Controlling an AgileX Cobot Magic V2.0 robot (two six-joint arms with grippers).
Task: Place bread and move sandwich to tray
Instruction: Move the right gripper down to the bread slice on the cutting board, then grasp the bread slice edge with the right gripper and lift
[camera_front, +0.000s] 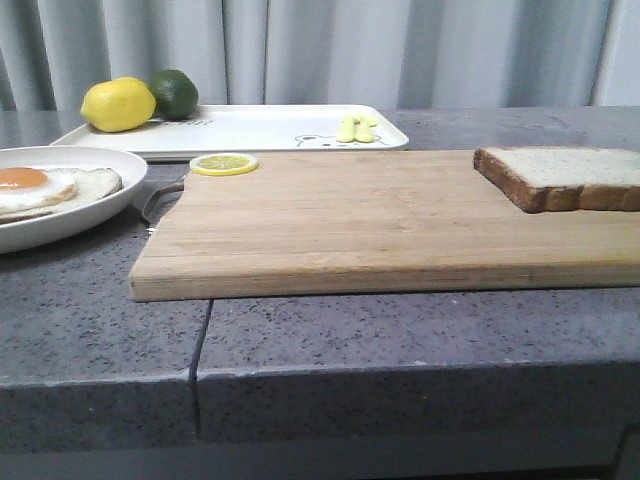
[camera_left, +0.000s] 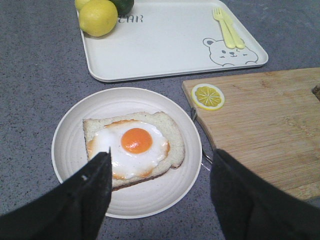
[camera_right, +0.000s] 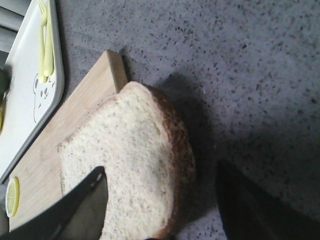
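Note:
A slice of bread (camera_front: 565, 176) with a brown crust lies at the right end of the wooden cutting board (camera_front: 360, 220); it also shows in the right wrist view (camera_right: 130, 165). My right gripper (camera_right: 160, 200) is open above it, one finger over the slice, the other over the counter beside the crust. The open-faced sandwich (camera_left: 134, 146), bread with a fried egg and orange yolk, sits in a round white plate (camera_left: 75, 125); both show at the left in the front view, the sandwich (camera_front: 45, 190) in the plate (camera_front: 110, 165). My left gripper (camera_left: 160, 175) is open above the plate's near edge. The white bear tray (camera_front: 270, 128) stands behind the board.
A lemon (camera_front: 118, 104) and an avocado (camera_front: 176, 92) sit on the tray's left end, pale yellow cutlery (camera_front: 357, 128) on its right. A lemon slice (camera_front: 224, 164) lies on the board's back left corner. The grey counter edge (camera_front: 320, 375) runs close in front.

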